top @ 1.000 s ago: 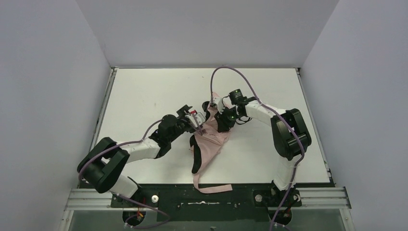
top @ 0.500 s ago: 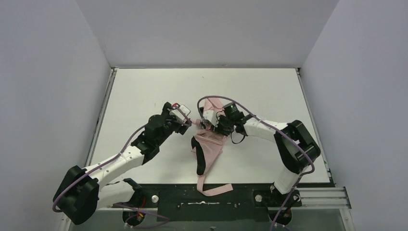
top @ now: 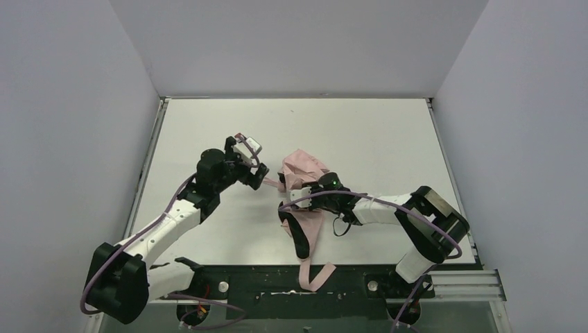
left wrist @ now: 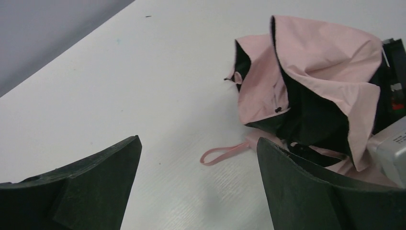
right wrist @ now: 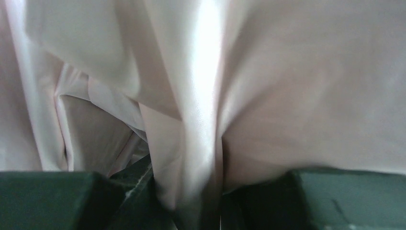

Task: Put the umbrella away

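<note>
On the worktop (top: pixel 208 125), midway between its side edges, lies the half-collapsed pink umbrella (top: pixel 303 170), my right tool (right wrist: pixel 191 191) clenched on its fabric, probably to anchor it, my left tool (left wrist: pixel 198 141) released, facing the strap (left wrist: pixel 222 154).

There are 1 umbrella (top: pixel 303 166), 1 table (top: pixel 388 132) and 2 arms, the left arm (top: pixel 177 215) and the right arm (top: pixel 388 208).

White table (top: pixel 388 139); pale pink umbrella (top: pixel 303 166) lies crumpled near its middle, black lining showing, strap loop (left wrist: pixel 218 154) flat on surface.
</note>
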